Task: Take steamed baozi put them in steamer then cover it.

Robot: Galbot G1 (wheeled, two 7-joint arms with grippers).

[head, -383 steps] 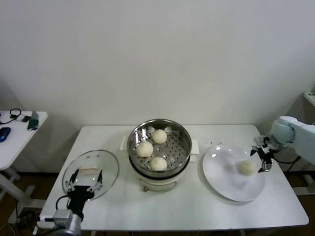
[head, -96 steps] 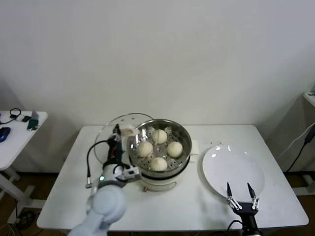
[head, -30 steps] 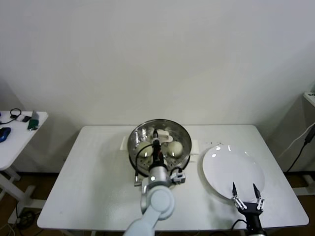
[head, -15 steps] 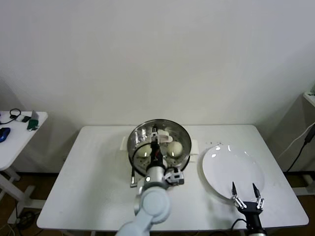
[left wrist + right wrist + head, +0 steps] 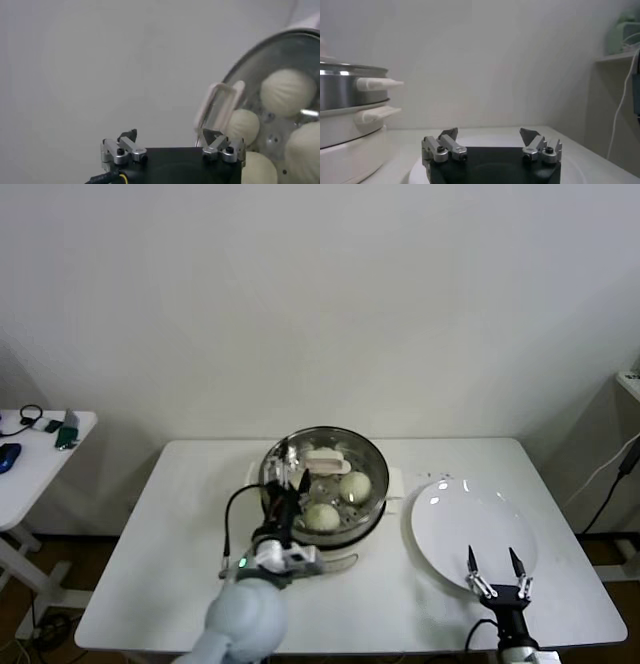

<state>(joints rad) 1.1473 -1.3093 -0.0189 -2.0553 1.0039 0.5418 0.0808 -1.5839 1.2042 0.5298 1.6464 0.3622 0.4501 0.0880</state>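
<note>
Lid [image 5: 322, 471] sits on steamer [image 5: 352, 521], left gripper [image 5: 172, 145] fingers spread beside handle [image 5: 217, 106]; risk: clipping it on retreat, shifting lid; right gripper [image 5: 490, 138] spread, idle.

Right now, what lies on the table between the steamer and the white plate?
Nothing: in the head view, only a narrow strip of bare table separates the steamer from the white plate.

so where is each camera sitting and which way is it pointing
Head view: high on the robot, facing down at the table; shows the steamer with its cover on, plate, left gripper open, right gripper open.
Left wrist view: on the left arm, facing the cover and baozi; left gripper shows.
Right wrist view: on the right arm, low over the plate, facing the wall; right gripper shows.
All three share the steamer.
</note>
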